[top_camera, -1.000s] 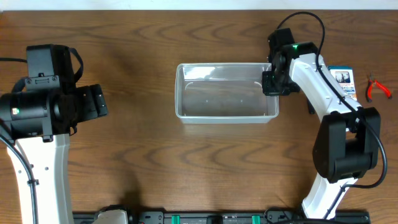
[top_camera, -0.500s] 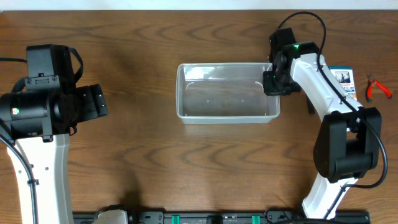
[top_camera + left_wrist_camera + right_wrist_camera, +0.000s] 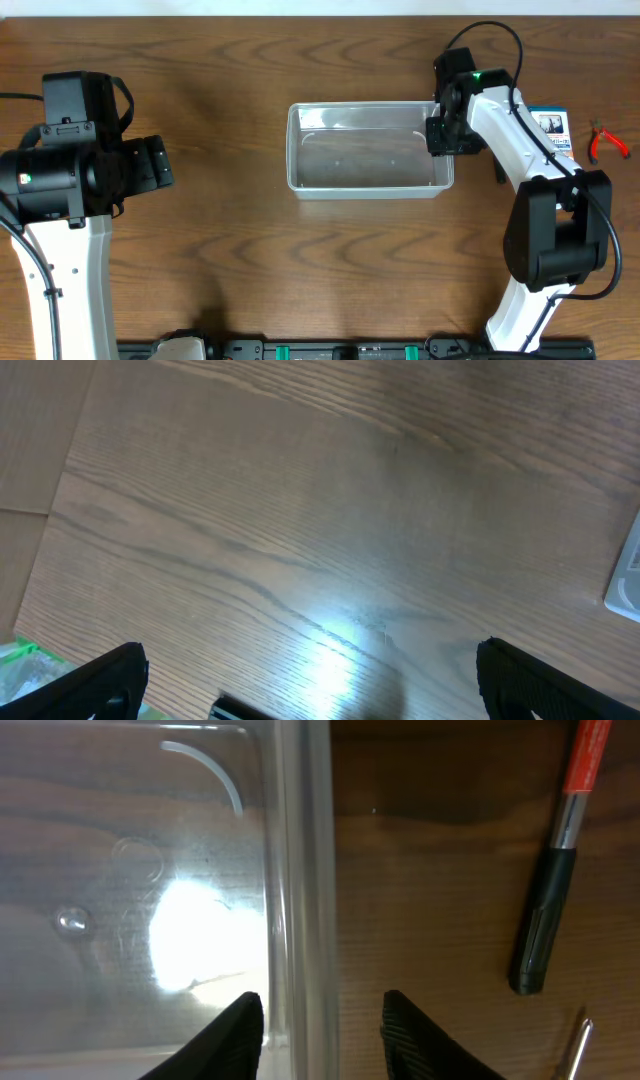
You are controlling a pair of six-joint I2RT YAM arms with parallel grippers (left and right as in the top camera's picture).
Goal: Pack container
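Jaws of right hand (image 3: 325,1030) parted, straddling right wall of container (image 3: 370,190) at centre of desk (image 3: 300,260). Just outside that wall: black-and-red pen-like tool (image 3: 548,890). Farther right: blue-and-white box (image 3: 552,130), print unreadable; red-handled pliers (image 3: 608,140). Left hand (image 3: 320,680) wide, empty.

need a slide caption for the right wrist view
Right hand open astride one wall of the clear container, a red-and-black tool lying outside it.

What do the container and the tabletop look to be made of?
Container: likely clear plastic, glossy; wood grain shows through its floor and a light glare sits on it. Table: brown wood or wood-look laminate, smooth with slight sheen; grain lines run across it, but which one is unclear.
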